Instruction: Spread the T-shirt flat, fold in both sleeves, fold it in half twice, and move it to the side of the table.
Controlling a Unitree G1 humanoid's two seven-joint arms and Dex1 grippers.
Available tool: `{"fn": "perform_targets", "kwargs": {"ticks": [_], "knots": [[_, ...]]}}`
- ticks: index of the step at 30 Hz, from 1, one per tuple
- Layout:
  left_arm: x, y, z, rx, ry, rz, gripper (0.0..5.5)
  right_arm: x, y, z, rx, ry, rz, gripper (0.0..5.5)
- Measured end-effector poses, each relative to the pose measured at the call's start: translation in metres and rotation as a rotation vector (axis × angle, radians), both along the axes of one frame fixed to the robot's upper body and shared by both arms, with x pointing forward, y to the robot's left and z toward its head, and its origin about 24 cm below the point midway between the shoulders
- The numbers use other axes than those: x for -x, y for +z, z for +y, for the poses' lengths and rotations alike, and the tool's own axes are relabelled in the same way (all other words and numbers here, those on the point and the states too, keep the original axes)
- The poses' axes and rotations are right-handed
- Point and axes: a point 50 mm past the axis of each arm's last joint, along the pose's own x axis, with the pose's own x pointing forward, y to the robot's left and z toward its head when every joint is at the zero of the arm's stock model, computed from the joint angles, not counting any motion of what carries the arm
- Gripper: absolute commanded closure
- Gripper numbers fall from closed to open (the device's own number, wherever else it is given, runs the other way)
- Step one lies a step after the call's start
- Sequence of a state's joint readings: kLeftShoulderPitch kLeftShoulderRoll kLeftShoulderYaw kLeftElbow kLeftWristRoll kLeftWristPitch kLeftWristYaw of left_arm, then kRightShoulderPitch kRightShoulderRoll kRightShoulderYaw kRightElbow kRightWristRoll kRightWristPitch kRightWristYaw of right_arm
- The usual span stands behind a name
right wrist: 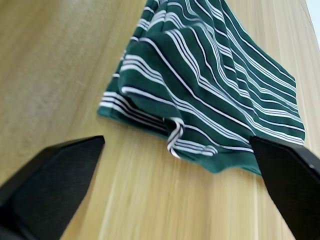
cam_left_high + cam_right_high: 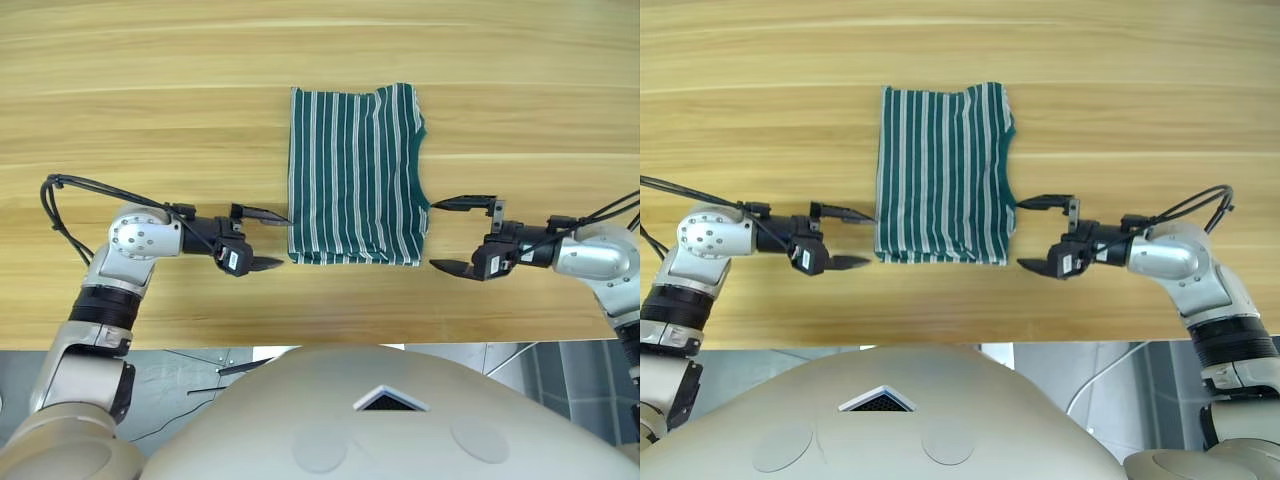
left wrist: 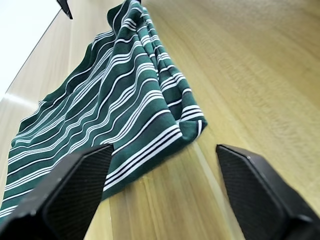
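A green T-shirt [image 2: 357, 175] with white stripes lies folded into a narrow rectangle on the wooden table [image 2: 150, 110], near its middle. My left gripper [image 2: 268, 239] stands open just left of the shirt's near left corner, its far fingertip close to the cloth edge. My right gripper [image 2: 452, 233] is open just right of the near right corner. Neither holds anything. The left wrist view has the shirt's corner [image 3: 187, 125] ahead of the spread fingers [image 3: 75, 192]. In the right wrist view, the folded layers [image 1: 175, 132] lie between and beyond the fingers [image 1: 55, 175].
Bare wood surrounds the shirt on every side. The table's front edge [image 2: 300, 343] runs just below both arms. Beyond that edge is a grey floor with cables [image 2: 200, 385].
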State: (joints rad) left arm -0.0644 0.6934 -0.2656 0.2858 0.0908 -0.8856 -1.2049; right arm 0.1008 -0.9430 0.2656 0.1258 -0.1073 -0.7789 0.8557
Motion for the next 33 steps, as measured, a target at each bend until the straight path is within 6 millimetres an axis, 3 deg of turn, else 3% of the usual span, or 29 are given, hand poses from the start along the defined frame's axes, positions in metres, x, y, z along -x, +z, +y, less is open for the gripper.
{"fn": "perform_targets", "kwargs": {"ticks": [8,11,25,33], "knots": [[0.0,-0.003,-0.004,0.016,0.022,-0.002,1.66,0.002,-0.003,0.01,-0.034,0.024,0.012,0.12],[-0.002,-0.006,-0.005,0.009,0.031,-0.009,2.13,0.003,-0.005,0.013,-0.042,0.036,0.019,0.1],[-0.001,-0.013,-0.007,0.002,0.023,0.005,4.16,0.006,-0.012,0.016,-0.033,0.041,0.049,2.4],[0.001,-0.017,-0.008,-0.012,0.012,0.013,5.45,0.004,-0.017,0.016,-0.023,0.024,0.048,4.07]]}}
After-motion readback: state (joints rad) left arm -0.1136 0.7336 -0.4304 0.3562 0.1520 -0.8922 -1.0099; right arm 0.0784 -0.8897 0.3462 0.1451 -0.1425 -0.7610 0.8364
